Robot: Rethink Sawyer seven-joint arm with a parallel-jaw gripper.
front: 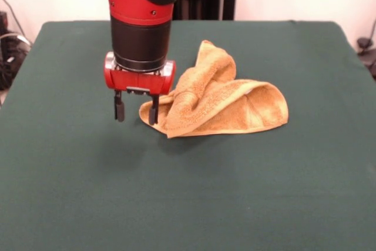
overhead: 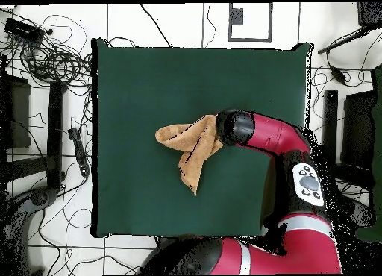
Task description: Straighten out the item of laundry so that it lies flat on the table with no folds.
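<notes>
Front view: a dark green table (front: 188, 192) fills most of the picture, with a pale wall behind it. A golden-orange terry towel (front: 223, 101) lies crumpled a little beyond the middle of the table, bunched into thick folds, with one rounded lobe reaching out to the picture's right and a ridge of cloth rising toward the far edge. The red and black robot arm (front: 141, 4) comes down from the top of the picture, just to the left of the towel. Its gripper (front: 136, 109) points straight down, the two dark fingers parted with a clear gap between them. Nothing is held between them. One finger (front: 154, 110) stands right at the towel's nearest left corner, touching or almost touching the cloth; the other finger (front: 120, 107) hangs over bare green cloth, and whether its tip reaches the table cannot be told. Overhead view: the towel (overhead: 190, 145) sits near the middle of the table (overhead: 134, 86), folded into a rough wedge with one tip pointing toward the robot's base. The arm (overhead: 272, 135) reaches in from the lower right and its wrist covers the towel's right edge, hiding the gripper.
</notes>
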